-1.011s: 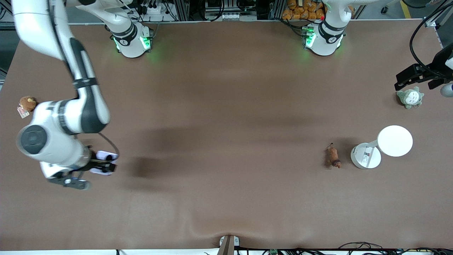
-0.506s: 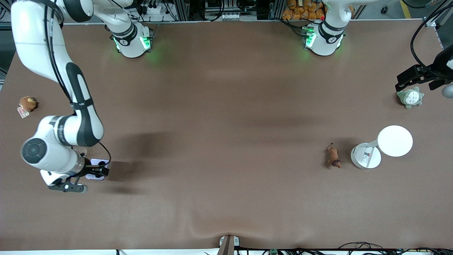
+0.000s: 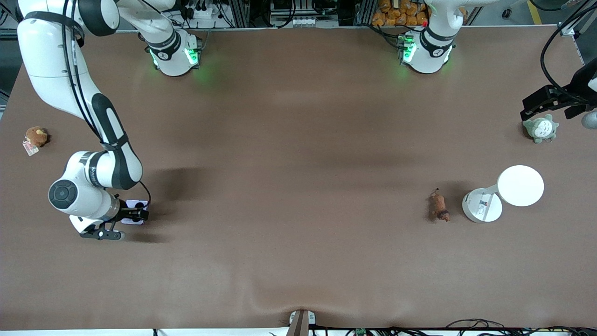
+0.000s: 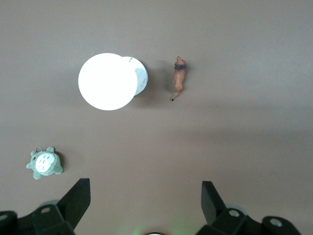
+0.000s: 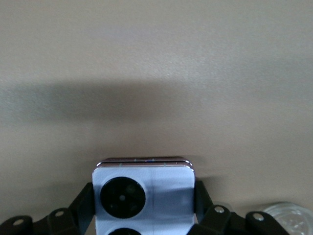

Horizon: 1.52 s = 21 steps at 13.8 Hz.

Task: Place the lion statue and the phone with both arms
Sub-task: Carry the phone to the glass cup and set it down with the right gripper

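The pale lavender phone [image 3: 136, 205] is between the fingers of my right gripper [image 3: 135, 212], low over the table near the right arm's end. In the right wrist view the phone [image 5: 144, 188] shows two round black camera circles, and my right gripper [image 5: 144, 203] is shut on its two sides. The reddish-brown lion statue [image 3: 438, 206] lies on the table beside a white round-headed lamp [image 3: 520, 185]. It also shows in the left wrist view [image 4: 179, 78]. My left gripper [image 3: 536, 105] hangs high over the left arm's end, open and empty, with nothing between its fingers in its own view [image 4: 144, 196].
A grey-green plush toy [image 3: 540, 128] sits under the left arm. A round brown plush toy with a tag [image 3: 35, 137] sits at the right arm's end. A clear round thing [image 5: 286, 213] lies on the table beside the right gripper.
My right arm has come down toward the table with the phone and shifted a little toward the table's middle. The left arm and the lion statue have not moved.
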Motion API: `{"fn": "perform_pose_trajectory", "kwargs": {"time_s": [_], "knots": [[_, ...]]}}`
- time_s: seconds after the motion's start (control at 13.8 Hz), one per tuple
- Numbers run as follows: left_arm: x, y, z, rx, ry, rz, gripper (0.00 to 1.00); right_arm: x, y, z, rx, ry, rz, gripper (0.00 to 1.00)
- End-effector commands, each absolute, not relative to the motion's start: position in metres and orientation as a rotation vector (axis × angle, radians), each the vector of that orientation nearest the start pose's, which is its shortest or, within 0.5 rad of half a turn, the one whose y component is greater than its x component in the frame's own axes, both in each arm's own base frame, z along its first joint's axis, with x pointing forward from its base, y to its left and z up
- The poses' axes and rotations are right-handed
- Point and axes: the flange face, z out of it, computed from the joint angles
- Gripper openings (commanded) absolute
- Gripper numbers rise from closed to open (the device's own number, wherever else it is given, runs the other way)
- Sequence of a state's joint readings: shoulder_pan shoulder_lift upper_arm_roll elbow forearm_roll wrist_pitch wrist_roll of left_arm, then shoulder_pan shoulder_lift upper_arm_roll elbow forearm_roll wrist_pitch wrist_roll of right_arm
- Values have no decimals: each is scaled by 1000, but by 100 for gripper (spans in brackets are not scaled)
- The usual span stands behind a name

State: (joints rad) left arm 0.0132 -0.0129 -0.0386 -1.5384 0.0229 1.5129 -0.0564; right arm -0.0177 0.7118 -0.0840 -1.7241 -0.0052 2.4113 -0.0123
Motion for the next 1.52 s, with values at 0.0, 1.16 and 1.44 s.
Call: {"fn": "perform_pose_trajectory", "kwargs": {"time_s": [0.0,1.16,1.44], "knots": [[546,-12,646,-3136,-46,19,100,651,-73,164,-3192,76,71,26],[545,-12,644,-3136,-37,36,100,653,-63,393,-3179,78,-87,100],[544,-12,646,-3136,-37,31,100,619,-48,482,-3163,54,-38,100]]}}
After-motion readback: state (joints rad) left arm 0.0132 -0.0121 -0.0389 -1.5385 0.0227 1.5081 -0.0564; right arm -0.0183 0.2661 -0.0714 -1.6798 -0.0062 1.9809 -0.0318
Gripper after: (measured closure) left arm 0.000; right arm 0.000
